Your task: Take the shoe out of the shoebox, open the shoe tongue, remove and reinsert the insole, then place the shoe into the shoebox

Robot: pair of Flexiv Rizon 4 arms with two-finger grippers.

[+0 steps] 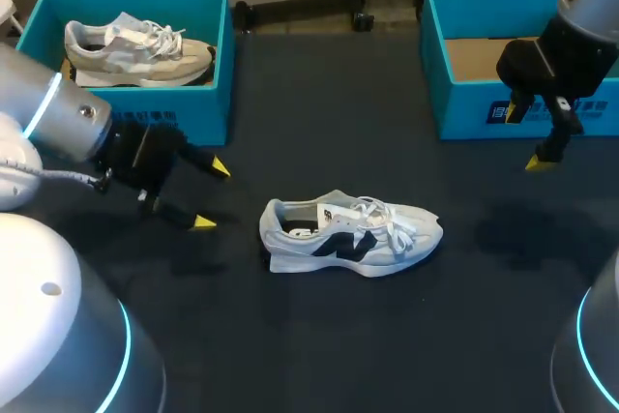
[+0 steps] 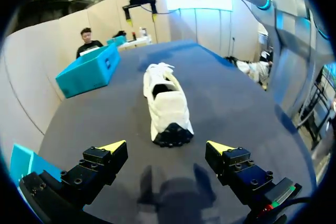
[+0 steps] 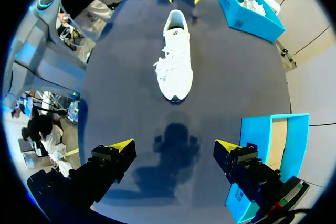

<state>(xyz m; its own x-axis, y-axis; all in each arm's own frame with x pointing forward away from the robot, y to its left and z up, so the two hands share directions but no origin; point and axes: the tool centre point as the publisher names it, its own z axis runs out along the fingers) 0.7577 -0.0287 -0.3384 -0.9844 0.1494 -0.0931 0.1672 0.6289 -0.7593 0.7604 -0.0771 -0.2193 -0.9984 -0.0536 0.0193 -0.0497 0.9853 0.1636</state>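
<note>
A white shoe [image 1: 353,237] with a dark side mark lies on its sole in the middle of the dark table, toe to the right. My left gripper [image 1: 212,195] hovers open just left of its heel; in the left wrist view the heel of the shoe [image 2: 167,103] lies ahead of the open left gripper [image 2: 167,148]. My right gripper [image 1: 525,139] hangs open in front of the empty blue shoebox [image 1: 464,103] at the back right. From the right wrist, the shoe [image 3: 177,59] points its toe toward the open right gripper [image 3: 174,145], well ahead of it.
A second blue shoebox [image 1: 174,113] at the back left holds a beige shoe [image 1: 135,45]. The empty shoebox [image 3: 278,145] sits right beside my right gripper's finger. My left arm's bulky links fill the front left of the table.
</note>
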